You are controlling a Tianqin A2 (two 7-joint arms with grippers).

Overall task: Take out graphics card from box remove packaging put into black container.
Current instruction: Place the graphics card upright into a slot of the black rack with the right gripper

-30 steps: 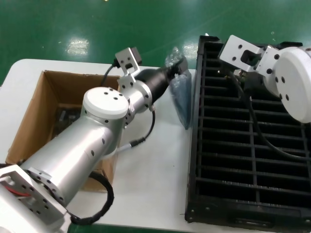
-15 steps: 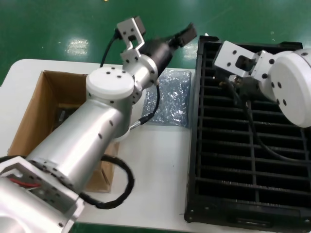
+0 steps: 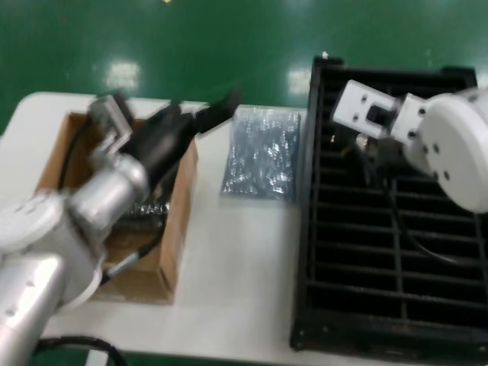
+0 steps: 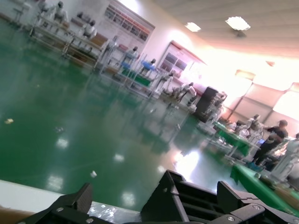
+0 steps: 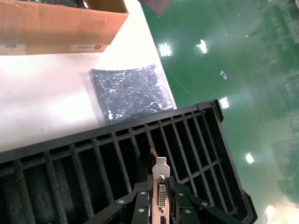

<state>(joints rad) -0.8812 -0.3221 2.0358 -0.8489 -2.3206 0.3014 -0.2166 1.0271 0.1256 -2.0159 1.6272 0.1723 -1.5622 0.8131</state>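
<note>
The graphics card's silver bracket (image 5: 160, 187) stands upright between my right gripper's (image 5: 160, 201) fingers, which are shut on it over the black container (image 5: 117, 154). In the head view that gripper (image 3: 367, 146) hangs above the container's (image 3: 389, 229) far slots, and the card itself is hidden under the wrist. The silver packaging (image 3: 261, 152) lies flat and empty on the white table between the box (image 3: 181, 221) and the container. My left gripper (image 3: 204, 118) hovers open above the box's far right corner, nothing between its fingers (image 4: 77, 201).
Dark bagged boards (image 3: 141, 210) lie inside the box. The white table (image 3: 236, 274) shows bare between box and container nearer me. Green floor lies beyond the table's far edge. The container's corner (image 4: 187, 196) shows past the left gripper.
The left gripper let the packaging drop flat on the table, then swung left from above it to the box. The right arm drifted slightly left with the card.
</note>
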